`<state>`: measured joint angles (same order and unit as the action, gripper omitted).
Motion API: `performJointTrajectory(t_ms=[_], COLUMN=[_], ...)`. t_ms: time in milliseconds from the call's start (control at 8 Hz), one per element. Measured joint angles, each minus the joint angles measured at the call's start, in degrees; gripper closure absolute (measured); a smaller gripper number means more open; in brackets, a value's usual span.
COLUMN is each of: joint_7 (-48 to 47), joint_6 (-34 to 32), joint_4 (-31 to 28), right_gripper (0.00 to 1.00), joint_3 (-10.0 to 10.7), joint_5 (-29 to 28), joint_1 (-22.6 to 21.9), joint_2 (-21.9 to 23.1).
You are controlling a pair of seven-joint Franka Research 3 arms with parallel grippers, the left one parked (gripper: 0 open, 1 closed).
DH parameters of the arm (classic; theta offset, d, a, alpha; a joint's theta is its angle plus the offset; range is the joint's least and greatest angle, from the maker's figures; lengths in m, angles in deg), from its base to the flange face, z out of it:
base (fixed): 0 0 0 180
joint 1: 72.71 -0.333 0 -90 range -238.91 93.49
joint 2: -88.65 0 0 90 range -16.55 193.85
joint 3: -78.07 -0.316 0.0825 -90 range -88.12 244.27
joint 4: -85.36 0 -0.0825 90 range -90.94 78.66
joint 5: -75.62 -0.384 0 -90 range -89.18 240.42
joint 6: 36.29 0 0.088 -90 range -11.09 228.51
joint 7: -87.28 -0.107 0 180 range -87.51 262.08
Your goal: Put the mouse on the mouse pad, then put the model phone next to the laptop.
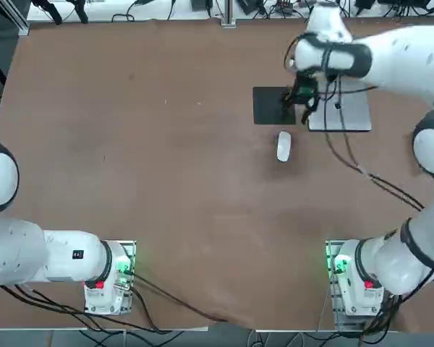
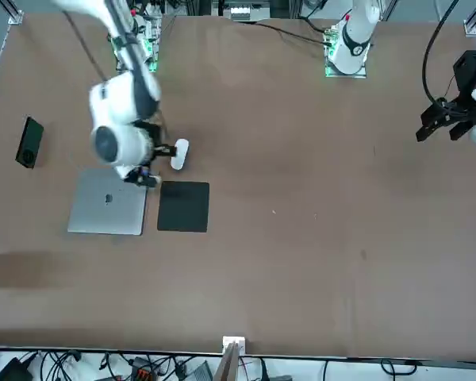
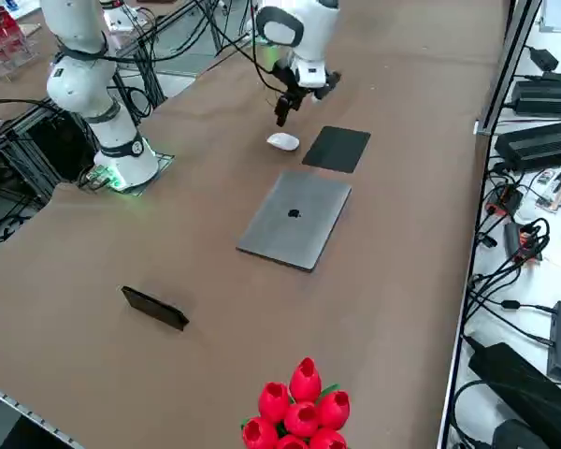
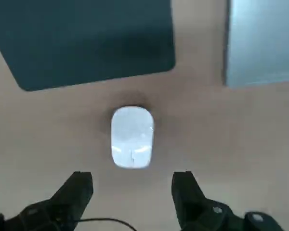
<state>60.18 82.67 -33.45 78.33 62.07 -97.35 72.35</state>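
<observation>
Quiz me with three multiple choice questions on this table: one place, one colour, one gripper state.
1. Where is the mouse?
A) on the mouse pad
B) on the laptop
C) on the bare tabletop

2. What colour is the mouse pad?
A) black
B) red
C) white

3. How are the right gripper's fingers?
A) shut on the phone
B) open, holding nothing
C) shut, empty

1: C, the mouse lies beside the pad.
2: A, the mouse pad looks flat black.
3: B, the right gripper has widely parted fingers with nothing gripped.
</observation>
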Motion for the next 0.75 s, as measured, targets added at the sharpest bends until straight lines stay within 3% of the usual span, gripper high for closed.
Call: performJointTrajectory(t_ms=[375,750], joint_7=[-3.7,-7.3], joint_6=[15.2,21.5], joint_4=[-11.9,-15.6], right_gripper=[0.00,0.00], joint_3=[0.0,0.0], joint_5=[0.0,-0.1], joint_1=[-1.6,-3.4], joint_2=[3.6,3.9])
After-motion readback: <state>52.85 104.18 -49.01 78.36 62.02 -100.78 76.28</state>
